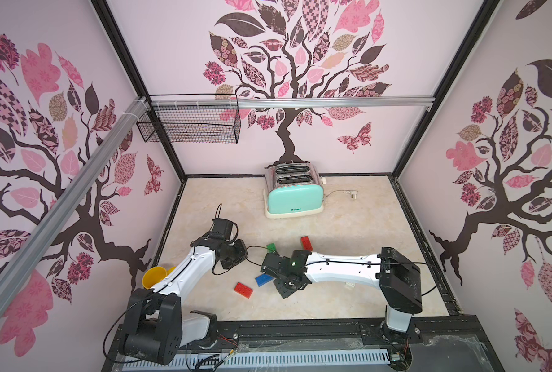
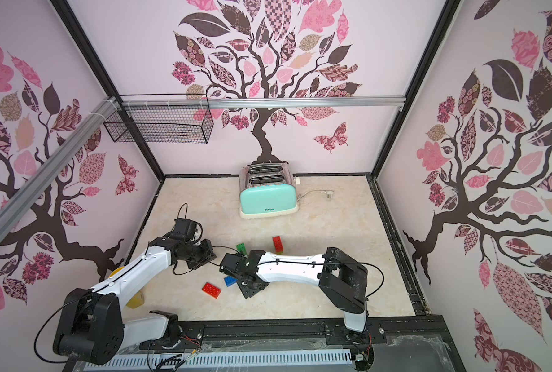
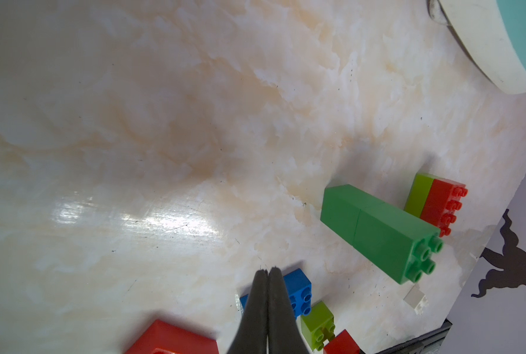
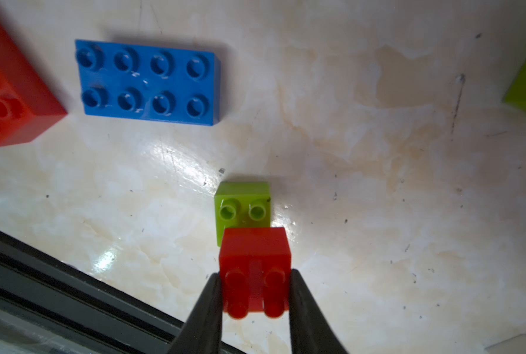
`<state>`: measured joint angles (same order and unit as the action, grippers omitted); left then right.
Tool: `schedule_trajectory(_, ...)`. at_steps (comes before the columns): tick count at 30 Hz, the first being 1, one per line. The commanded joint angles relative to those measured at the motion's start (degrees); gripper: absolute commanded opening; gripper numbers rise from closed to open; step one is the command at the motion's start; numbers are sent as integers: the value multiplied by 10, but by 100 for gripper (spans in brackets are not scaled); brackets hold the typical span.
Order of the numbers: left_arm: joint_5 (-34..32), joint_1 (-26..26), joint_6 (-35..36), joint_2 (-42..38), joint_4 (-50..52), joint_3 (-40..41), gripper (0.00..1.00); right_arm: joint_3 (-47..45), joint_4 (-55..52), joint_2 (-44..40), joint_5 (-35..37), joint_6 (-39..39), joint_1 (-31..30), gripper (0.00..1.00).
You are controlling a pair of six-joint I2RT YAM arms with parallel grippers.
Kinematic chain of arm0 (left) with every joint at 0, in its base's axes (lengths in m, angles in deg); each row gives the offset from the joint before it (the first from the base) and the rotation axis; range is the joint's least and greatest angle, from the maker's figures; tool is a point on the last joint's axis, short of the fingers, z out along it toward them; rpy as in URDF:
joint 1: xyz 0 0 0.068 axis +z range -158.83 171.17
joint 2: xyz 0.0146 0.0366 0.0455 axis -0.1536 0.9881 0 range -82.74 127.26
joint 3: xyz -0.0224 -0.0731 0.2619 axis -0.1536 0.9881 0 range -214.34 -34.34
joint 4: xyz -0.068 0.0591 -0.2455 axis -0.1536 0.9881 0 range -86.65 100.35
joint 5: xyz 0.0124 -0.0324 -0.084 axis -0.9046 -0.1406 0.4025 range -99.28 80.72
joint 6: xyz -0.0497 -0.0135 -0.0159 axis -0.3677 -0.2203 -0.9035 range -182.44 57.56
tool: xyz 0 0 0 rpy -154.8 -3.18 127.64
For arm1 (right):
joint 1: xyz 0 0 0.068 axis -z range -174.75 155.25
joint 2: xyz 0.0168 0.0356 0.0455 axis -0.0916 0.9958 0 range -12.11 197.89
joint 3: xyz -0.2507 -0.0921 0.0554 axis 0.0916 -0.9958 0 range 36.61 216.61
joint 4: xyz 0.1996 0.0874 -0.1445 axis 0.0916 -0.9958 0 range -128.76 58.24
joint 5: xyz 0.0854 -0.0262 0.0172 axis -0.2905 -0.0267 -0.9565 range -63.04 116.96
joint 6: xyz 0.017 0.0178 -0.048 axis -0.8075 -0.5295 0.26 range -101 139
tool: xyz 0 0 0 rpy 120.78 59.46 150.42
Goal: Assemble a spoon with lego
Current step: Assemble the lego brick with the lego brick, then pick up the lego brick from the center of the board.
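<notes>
Red square brick (image 4: 255, 269) pinched in right hand (image 4: 255, 294), poised over lime square brick (image 4: 242, 206) at 12 o'clock, probably for stacking. Left hand (image 3: 268, 271) closed, empty. Green handle stack (image 3: 378, 233) standing upright on surface (image 3: 163, 122); spoon unfinished.

Red brick (image 4: 254, 263), lime brick (image 4: 242, 199), blue brick (image 4: 146, 81), mint toaster (image 1: 294, 199).

Yellow cup (image 1: 154, 276) half behind left arm; toaster (image 3: 501, 39) edge-cropped; white brick (image 3: 415, 298) too small to tell.
</notes>
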<state>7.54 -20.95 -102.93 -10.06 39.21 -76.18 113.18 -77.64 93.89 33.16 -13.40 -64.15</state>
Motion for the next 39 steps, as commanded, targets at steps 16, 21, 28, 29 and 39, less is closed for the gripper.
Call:
schedule_trajectory(16, 14, 3, 3, 6, -24, 13, 0, 77, -62, 80, -5, 19, 2, 24)
schedule_trajectory(21, 18, 3, 0, 9, -28, 15, 0, 84, -74, 107, -10, 16, 5, 25)
schedule_trajectory(28, 22, 3, -1, 9, -31, 19, 0, 59, -40, 136, -55, 23, 15, 26)
schedule_trajectory(29, 22, 3, -1, 10, -31, 18, 0, 50, -31, 141, -60, 23, 17, 26)
schedule_trajectory(39, 42, 3, -9, 31, -40, 9, 0, 48, -63, 78, -18, 16, 26, 22)
